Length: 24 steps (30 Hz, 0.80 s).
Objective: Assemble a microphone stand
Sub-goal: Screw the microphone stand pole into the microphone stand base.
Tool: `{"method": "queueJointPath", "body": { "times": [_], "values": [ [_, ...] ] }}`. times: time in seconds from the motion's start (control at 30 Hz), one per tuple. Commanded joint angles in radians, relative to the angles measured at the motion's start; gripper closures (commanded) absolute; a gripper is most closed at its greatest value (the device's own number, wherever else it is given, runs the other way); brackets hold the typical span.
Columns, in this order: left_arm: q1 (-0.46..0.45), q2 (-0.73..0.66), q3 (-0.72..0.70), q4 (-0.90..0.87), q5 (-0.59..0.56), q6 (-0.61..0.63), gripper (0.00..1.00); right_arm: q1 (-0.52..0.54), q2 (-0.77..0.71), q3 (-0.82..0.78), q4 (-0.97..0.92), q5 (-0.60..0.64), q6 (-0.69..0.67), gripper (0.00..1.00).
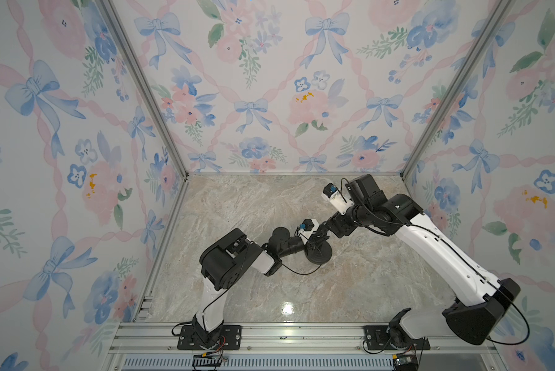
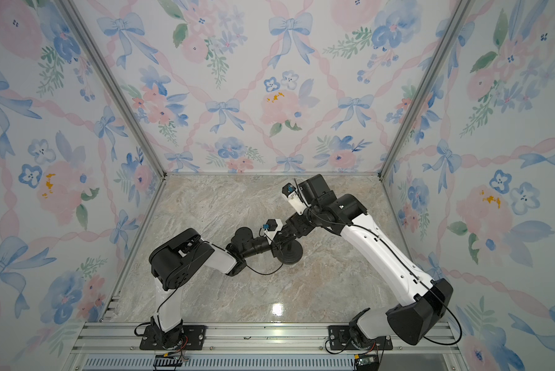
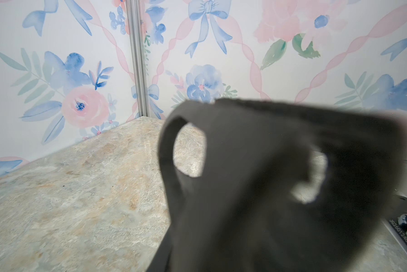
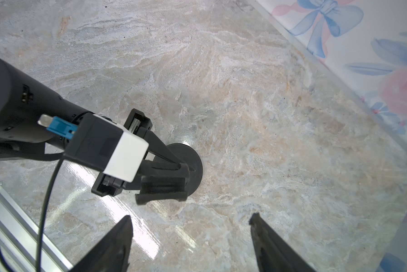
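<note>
Stand (image 4: 196, 176) seemingly pinched by left end effector (image 4: 184, 166); right end effector (image 4: 191, 216) spread.

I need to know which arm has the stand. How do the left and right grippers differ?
The left gripper is closed on the clip head, above the base. The right gripper is open and holds nothing. The left gripper touches the clip head, while the right gripper hangs apart from it, with bare table between its fingers. Both have black fingers and are near the base.
</note>
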Motion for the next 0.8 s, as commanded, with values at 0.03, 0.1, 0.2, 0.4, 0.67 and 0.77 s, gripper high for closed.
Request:
{"method": "queueJointPath", "body": {
  "times": [0.03, 0.1, 0.2, 0.4, 0.67, 0.77],
  "values": [
    [0.0, 0.003, -0.009, 0.021, 0.012, 0.009, 0.88, -0.036, -0.012, -0.038, -0.12, -0.272, -0.693, 0.15],
    [0.0, 0.004, -0.006, 0.021, 0.012, 0.009, 0.87, -0.037, 0.015, -0.054, -0.124, -0.269, -0.828, 0.14],
    [0.0, 0.008, 0.001, 0.021, 0.014, 0.002, 0.86, -0.038, 0.087, -0.02, -0.127, -0.25, -0.887, 0.14],
    [-0.001, 0.014, 0.009, 0.017, 0.02, -0.002, 0.84, -0.035, 0.207, 0.057, -0.181, -0.233, -0.92, 0.16],
    [0.003, 0.023, 0.016, 0.015, 0.028, -0.014, 0.83, -0.034, 0.259, 0.083, -0.17, -0.238, -0.899, 0.26],
    [0.003, 0.022, 0.017, 0.014, 0.028, -0.013, 0.83, -0.034, 0.263, 0.105, -0.173, -0.273, -0.881, 0.32]
  ]
}}
